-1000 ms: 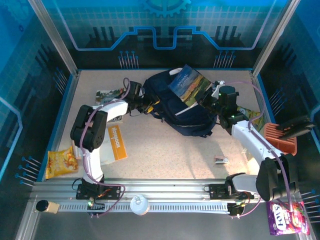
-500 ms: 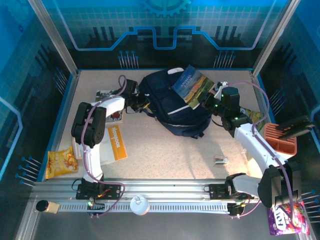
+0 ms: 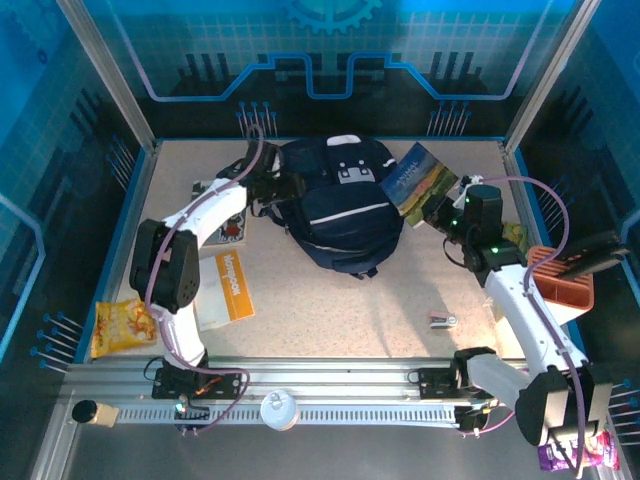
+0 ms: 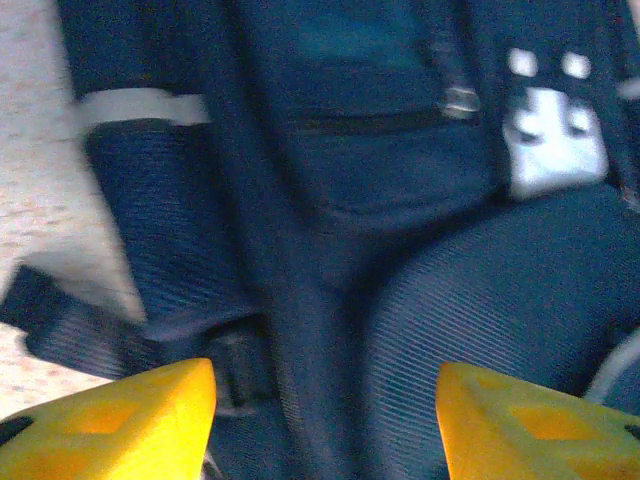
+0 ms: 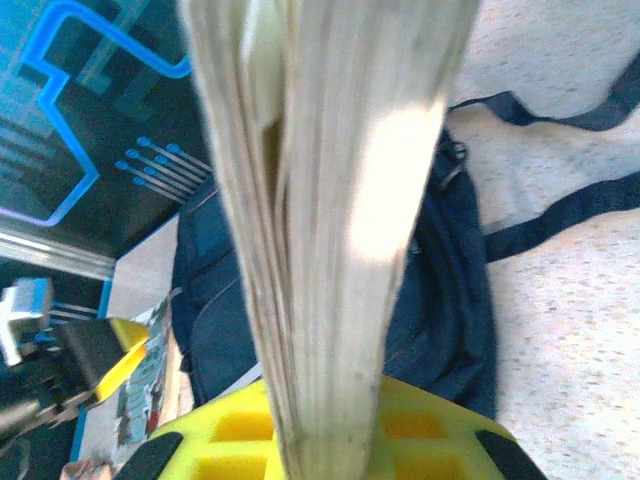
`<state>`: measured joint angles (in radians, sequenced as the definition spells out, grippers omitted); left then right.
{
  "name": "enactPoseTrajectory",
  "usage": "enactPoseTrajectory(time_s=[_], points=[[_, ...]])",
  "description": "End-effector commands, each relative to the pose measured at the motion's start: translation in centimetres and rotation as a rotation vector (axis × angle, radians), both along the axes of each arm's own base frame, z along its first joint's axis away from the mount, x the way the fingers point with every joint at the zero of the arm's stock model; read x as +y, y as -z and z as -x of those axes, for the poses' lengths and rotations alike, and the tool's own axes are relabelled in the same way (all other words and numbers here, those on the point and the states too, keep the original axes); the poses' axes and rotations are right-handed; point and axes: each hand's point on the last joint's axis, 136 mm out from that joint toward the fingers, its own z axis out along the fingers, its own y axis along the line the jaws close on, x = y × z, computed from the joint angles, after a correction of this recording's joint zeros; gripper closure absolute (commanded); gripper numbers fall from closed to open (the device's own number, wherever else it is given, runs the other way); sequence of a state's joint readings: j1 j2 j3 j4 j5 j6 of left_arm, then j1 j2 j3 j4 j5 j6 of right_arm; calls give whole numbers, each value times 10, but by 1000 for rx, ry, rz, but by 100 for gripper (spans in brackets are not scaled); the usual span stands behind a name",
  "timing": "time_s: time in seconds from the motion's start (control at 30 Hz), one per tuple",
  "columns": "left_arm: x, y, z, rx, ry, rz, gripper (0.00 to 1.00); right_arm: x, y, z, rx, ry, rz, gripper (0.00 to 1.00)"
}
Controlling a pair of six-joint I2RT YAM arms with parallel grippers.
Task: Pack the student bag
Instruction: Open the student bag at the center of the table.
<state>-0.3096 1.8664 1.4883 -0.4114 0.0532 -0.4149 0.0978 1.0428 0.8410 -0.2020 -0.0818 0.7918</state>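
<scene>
Early days, I reckon. The student bag (image 3: 335, 205) sits back-centre on the table. The right gripper (image 3: 447, 207) clamps a book (image 3: 418, 180) just beside it, not in yet. The left gripper (image 4: 325, 400) is spread wide at the bag's left side, holding nothing. The orange booklet (image 3: 232, 285) is unpacked too.

looks like a robot lab cell: aluminium frame posts (image 3: 105, 65), blue circuit-print walls (image 3: 330, 50), speckled table (image 3: 330, 310), slotted mounting rail (image 3: 340, 385) up front

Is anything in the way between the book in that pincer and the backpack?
Nothing visible stands between the book, clamped in the right pincer, and the student bag right beside it. The bag's opening isn't visible.
</scene>
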Motion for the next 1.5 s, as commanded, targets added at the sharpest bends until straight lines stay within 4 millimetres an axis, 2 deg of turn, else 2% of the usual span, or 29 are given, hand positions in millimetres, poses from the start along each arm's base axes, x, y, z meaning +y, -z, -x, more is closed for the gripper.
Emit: enactPoseTrajectory(time_s=[0.0, 0.13, 0.33, 0.43, 0.7, 0.9, 1.07, 1.37, 1.47], points=[[-29, -18, 22, -56, 211, -149, 36, -13, -9, 7, -37, 19, 21, 100], [-76, -16, 37, -87, 408, -263, 27, -17, -3, 13, -20, 32, 4, 100], [-124, 5, 51, -70, 611, -369, 23, -28, 0, 20, -15, 59, -7, 100], [-141, 18, 56, -65, 701, -429, 23, -32, -1, 22, -17, 67, -11, 100], [-157, 48, 69, 15, 870, -528, 27, -34, 6, 24, -1, 76, -32, 100], [-155, 66, 58, 36, 884, -641, 31, -34, 7, 23, 1, 73, -45, 100], [-155, 65, 44, -1, 835, -716, 46, -33, 9, 23, 4, 71, -52, 100], [-162, 77, 45, 19, 869, -741, 52, -37, 3, 24, -8, 80, -32, 100], [-162, 78, 42, 23, 860, -754, 59, -37, 2, 24, -9, 82, -30, 100]])
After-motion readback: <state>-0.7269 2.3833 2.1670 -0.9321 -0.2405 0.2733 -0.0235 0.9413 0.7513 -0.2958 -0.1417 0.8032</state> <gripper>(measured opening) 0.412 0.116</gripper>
